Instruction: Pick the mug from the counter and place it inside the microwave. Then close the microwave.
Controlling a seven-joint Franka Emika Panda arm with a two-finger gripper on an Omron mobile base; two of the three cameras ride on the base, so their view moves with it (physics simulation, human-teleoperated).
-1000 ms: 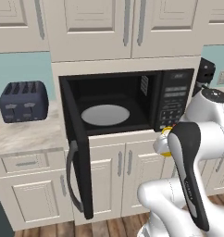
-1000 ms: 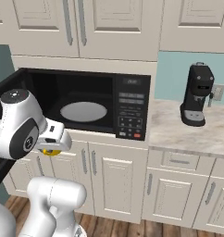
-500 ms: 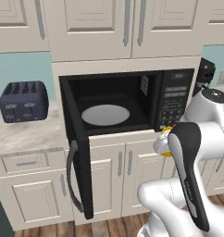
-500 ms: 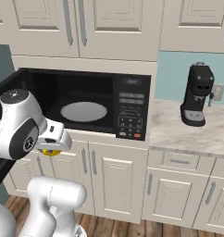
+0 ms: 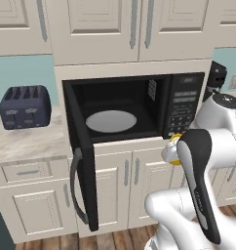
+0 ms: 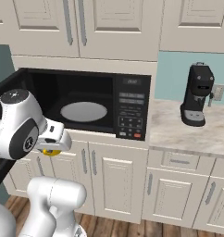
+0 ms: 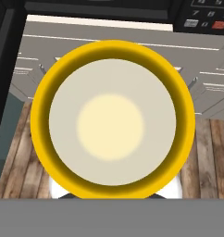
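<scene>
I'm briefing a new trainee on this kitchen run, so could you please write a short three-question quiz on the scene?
1. True or false: the microwave door is shut.
2. What is the gripper holding? A) yellow mug B) toaster C) coffee machine
3. Fill in: the white round plate lies inside the ____.

Key: 1 false, the door hangs open; 2 A; 3 microwave.

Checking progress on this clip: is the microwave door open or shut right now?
Open. The microwave door swings out to the left, exposing the white plate inside; the mug is outside it, in the gripper.
</scene>
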